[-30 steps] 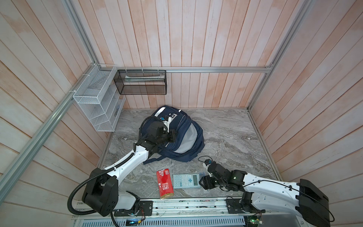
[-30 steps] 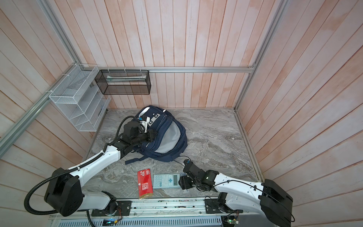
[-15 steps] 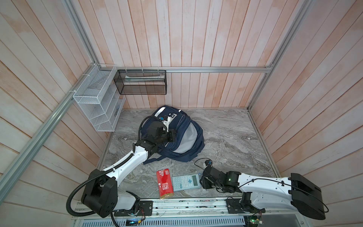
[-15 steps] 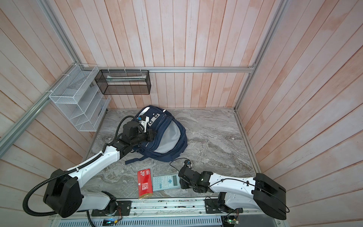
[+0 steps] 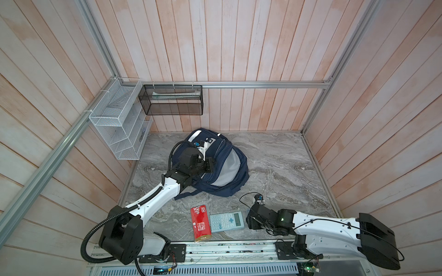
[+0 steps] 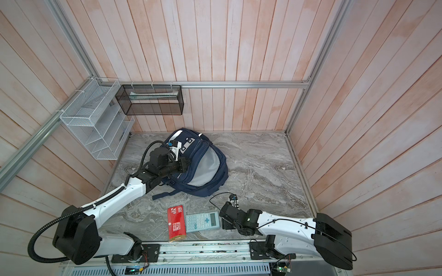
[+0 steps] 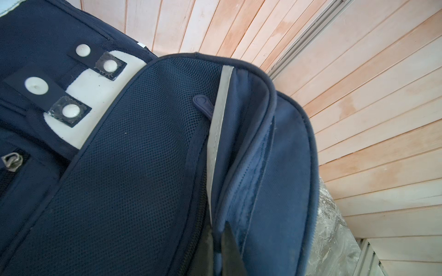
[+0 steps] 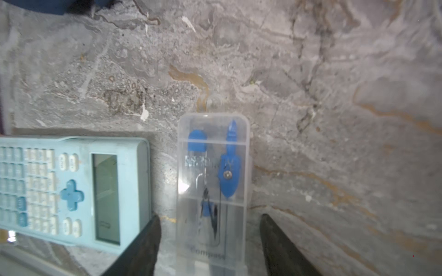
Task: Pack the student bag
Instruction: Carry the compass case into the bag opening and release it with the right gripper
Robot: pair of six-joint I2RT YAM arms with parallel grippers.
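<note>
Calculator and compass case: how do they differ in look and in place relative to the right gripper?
The calculator is opaque light blue with keys and a screen; the compass case is clear plastic with a blue compass inside. The calculator is wider than the compass case. The compass case lies between the open fingers of the right gripper, untouched; the calculator lies outside them. Both lie flat on the marble table.

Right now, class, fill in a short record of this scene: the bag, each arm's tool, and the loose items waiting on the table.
Bag: student bag lying on the table, main compartment gaping, grey lining showing
Left arm: left tool shut on a fabric edge of the student bag
Right arm: right tool open, jaws astride the clear compass case, not touching it
Not yet packed: red packet, calculator and compass case, side by side on the table
</note>
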